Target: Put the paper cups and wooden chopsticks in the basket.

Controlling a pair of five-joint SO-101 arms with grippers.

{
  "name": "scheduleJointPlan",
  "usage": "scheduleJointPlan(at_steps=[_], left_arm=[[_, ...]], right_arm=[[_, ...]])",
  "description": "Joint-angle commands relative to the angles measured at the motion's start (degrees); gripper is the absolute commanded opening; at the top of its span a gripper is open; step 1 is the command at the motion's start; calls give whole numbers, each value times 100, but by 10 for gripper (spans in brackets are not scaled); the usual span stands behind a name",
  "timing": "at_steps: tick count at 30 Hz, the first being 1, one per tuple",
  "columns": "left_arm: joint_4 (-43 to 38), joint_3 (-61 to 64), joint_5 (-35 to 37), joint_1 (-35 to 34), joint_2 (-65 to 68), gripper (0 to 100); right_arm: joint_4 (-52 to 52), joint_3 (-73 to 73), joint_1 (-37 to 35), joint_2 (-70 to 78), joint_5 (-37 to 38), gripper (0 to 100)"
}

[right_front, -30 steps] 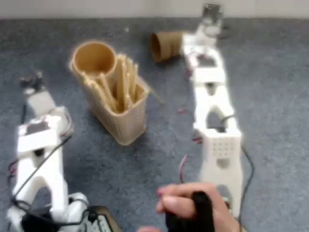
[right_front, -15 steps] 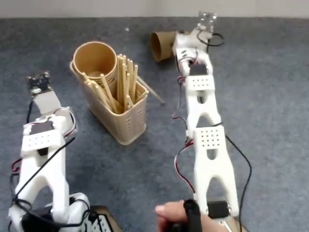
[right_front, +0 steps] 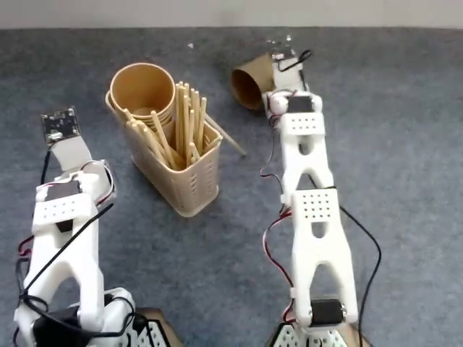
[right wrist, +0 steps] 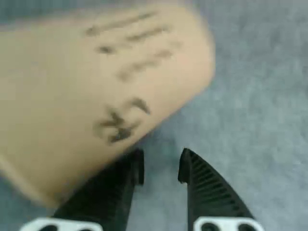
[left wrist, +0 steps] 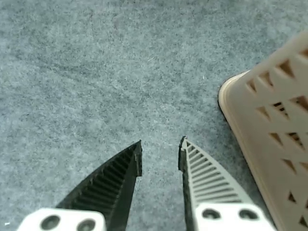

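Note:
A tan lattice basket stands on the grey carpet with a stack of paper cups upright in it and several wooden chopsticks leaning beside the cups. Another paper cup lies on its side past the basket, mouth turned toward it. My right gripper sits right against that cup. In the right wrist view the cup looms beside the dark finger and the gripper is nearly shut, with carpet showing between the tips. My left gripper hovers open over bare carpet beside the basket.
One loose chopstick lies on the carpet, slanting out from the basket's far right corner. The right arm stretches up the right half of the carpet, and the left arm stands at the near left.
The right arm came down and the lying cup shifted slightly nearer, turning its mouth toward the basket. A hand at the near edge has left the view. The left arm barely shifted.

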Motion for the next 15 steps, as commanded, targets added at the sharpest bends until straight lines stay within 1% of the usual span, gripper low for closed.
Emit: scheduleJointPlan(at_steps=[1,2,4,6,10,12,15], left_arm=[[-70,-48,-44,57,-154,154],[-70,-57,-44,66,-145,154],[-70,-66,-44,75,-145,154],[-70,-57,-44,75,-145,154],[-70,-48,-44,66,-145,154],[-70,-40,-44,66,-145,154],[-70,-48,-44,66,-136,154]], right_arm=[[2290,-1455,585,-734,1327,128],[2536,-1675,629,-998,1477,128],[2835,-1534,664,-1525,1354,128],[2862,-1367,664,-1912,853,128],[2211,-1297,541,-2229,-149,131],[2360,-1297,409,-2193,-114,143],[2905,-1341,92,-2079,440,235]])
